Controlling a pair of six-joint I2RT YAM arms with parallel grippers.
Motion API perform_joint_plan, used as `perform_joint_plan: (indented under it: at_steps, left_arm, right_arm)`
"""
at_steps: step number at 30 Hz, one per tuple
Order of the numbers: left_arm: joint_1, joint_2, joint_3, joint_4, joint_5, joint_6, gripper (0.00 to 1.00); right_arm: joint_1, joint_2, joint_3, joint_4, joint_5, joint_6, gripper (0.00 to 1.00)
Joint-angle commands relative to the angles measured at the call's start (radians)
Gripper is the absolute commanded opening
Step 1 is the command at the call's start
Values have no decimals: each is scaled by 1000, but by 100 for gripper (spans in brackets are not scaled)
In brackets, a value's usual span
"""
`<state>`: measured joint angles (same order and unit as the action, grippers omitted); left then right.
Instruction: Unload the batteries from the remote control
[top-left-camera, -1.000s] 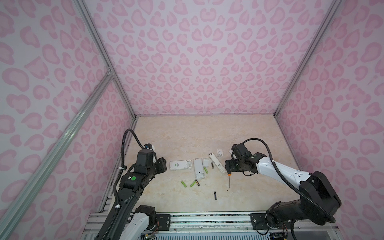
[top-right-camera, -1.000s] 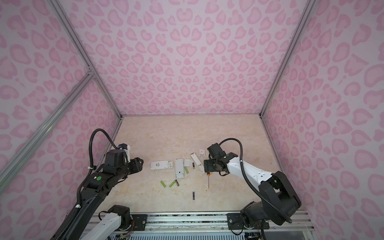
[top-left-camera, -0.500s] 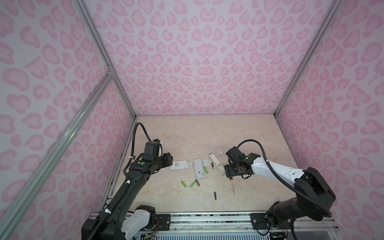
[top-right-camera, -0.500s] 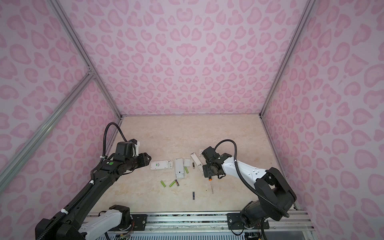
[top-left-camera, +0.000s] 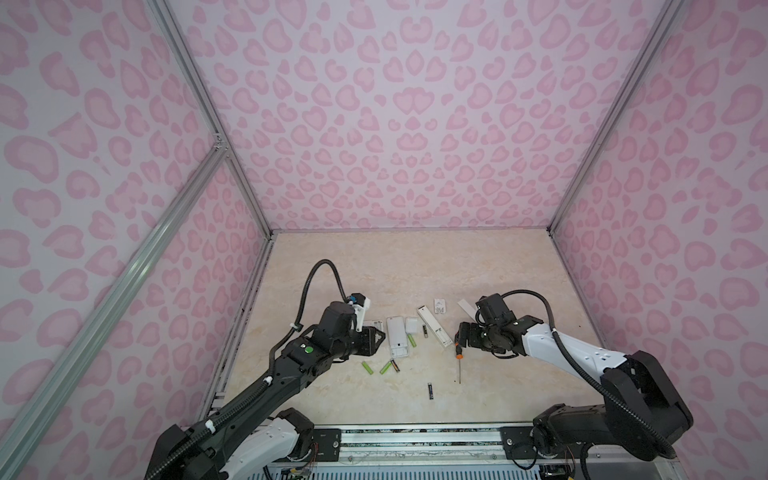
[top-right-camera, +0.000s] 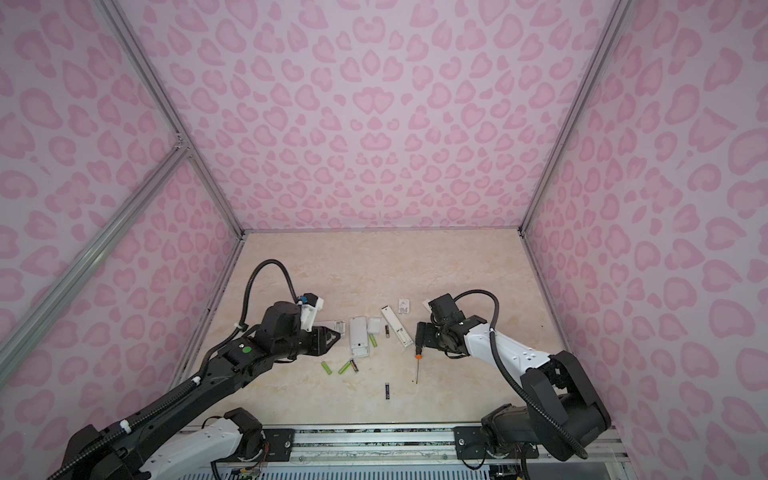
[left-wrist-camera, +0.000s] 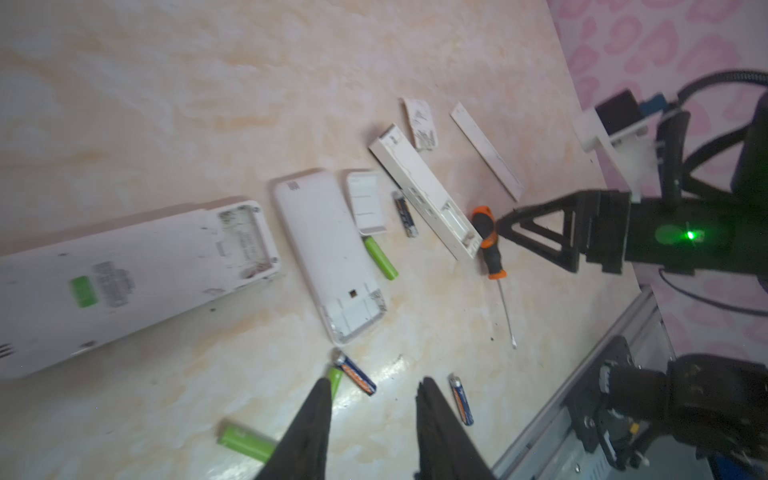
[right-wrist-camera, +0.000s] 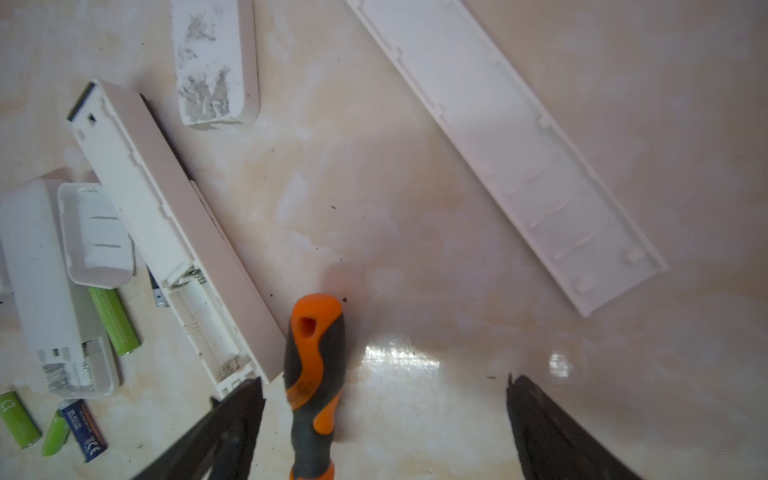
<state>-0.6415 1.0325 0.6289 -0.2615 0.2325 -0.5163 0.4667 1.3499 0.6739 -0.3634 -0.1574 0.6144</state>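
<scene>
Three white remotes lie face down with open battery bays: a large one (left-wrist-camera: 124, 278), a middle one (top-left-camera: 397, 340) (left-wrist-camera: 328, 257) and a narrow one (top-left-camera: 434, 330) (right-wrist-camera: 166, 224). Loose batteries lie on the table: lime green ones (top-left-camera: 367, 368) (left-wrist-camera: 245, 442) (right-wrist-camera: 114, 320) and dark ones (top-left-camera: 430, 390) (left-wrist-camera: 355, 374) (left-wrist-camera: 461, 399). My left gripper (top-left-camera: 376, 334) (left-wrist-camera: 374, 386) hovers over the large remote's end, open, with nothing between its fingers. My right gripper (top-left-camera: 463, 334) (right-wrist-camera: 384, 384) stands wide open over the screwdriver's orange-and-black handle (right-wrist-camera: 316, 374), not touching it.
The screwdriver (top-left-camera: 459, 361) points toward the front rail (top-left-camera: 415, 434). Loose white covers lie about: a small one (left-wrist-camera: 365, 201), a stained one (right-wrist-camera: 212, 62) and a long strip (right-wrist-camera: 515, 153). Pink patterned walls close the table on three sides.
My left arm has swung in from the left edge toward the remotes, and its jaws have narrowed. The right gripper has stayed by the screwdriver, which shifted slightly.
</scene>
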Motion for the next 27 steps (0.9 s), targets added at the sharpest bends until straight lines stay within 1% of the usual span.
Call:
perform_joint_plan:
  at_steps: [1,3,5,7,10,13,15,16,17,20,21,23,25,27]
  left_arm:
    - [-60,61,34,93,-109,-42,38]
    - [-62,88,50,102,-125,-43,38]
    - [-61,89,74,75,-168,-22,39]
    - [-61,75,104,28,-227,18,41]
    - [-55,24,134,-37,-345,74,47]
    - [-25,-41,134,-68,-458,124,51]
    - [24,-80,106,-57,-526,154,58]
    - [60,-90,93,-46,-543,170,61]
    - [106,-99,81,-37,-557,189,64]
    - [241,-116,68,-17,-546,257,74]
    - [289,-126,60,3,-546,249,79]
    - [359,-151,37,60,-563,238,85]
    - [391,-170,1,155,-622,256,89]
    - [402,-171,-33,259,-653,318,94]
  right_arm:
    - [0,-33,4,5,33,12,92]
    - [-1,-68,10,-34,75,-8,92]
    - [-4,-107,13,-60,110,-32,92]
    - [-10,-149,16,-77,148,-49,92]
    - [-18,-227,13,-86,225,-67,92]
    - [-29,-316,-1,-57,324,-110,93]
    - [-43,-380,-38,13,391,-153,95]
    - [-52,-405,-62,55,423,-165,97]
    - [-66,-432,-97,119,450,-187,98]
    - [-94,-506,-216,340,516,-264,98]
    - [-103,-524,-256,415,537,-287,98]
    - [-121,-536,-317,540,550,-327,98]
    - [-146,-517,-353,631,557,-357,98]
    - [-180,-468,-364,692,559,-383,98]
